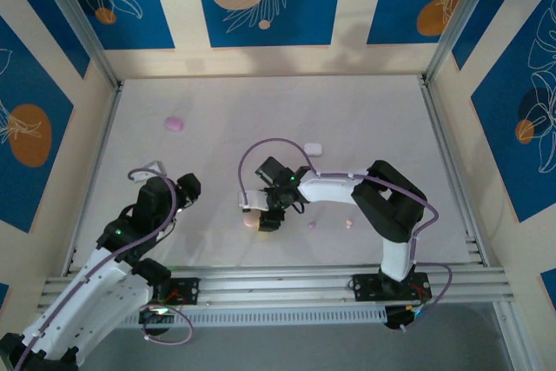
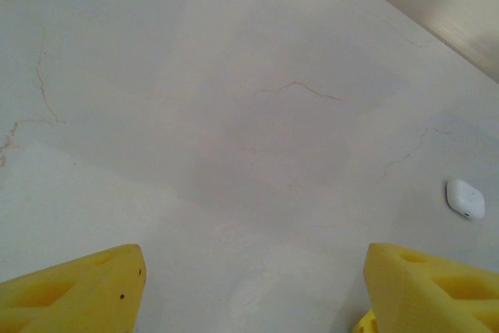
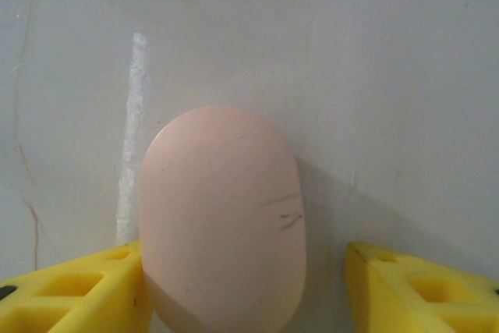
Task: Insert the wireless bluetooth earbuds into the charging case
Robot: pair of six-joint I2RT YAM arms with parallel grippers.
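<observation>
While you are looking down from above, table (image 1: 365, 110): its white top is carrying three pebble-like cases and the loose buds.
Right arm (image 1: 382, 202): it is reaching leftward across the near part of the table, wrist bending down over the pink case.
Left arm (image 1: 130, 232): it is sitting folded at the near left, well apart from the right arm.
Right gripper (image 3: 245, 302): you are seeing it released and straddling the case. One finger (image 3: 78, 286) is touching the case's side, while the other finger (image 3: 421, 286) is standing clear with table showing in the gap.
Left gripper (image 2: 249, 294): it is hanging spread wide over bare table, gripping nothing.
Pink charging case (image 3: 222, 216): it is lying on the table between the right gripper's fingers.
Purple case (image 1: 175, 122): it is resting far left, beyond the left gripper.
White case (image 1: 314, 148): it is sitting just beyond the right arm.
Earbuds: a purple earbud (image 1: 312, 224) and a pink earbud (image 1: 349, 224) are lying on the table near each other, just right of the right gripper and outside any case. You are getting them too small here, so their colours may be off.
</observation>
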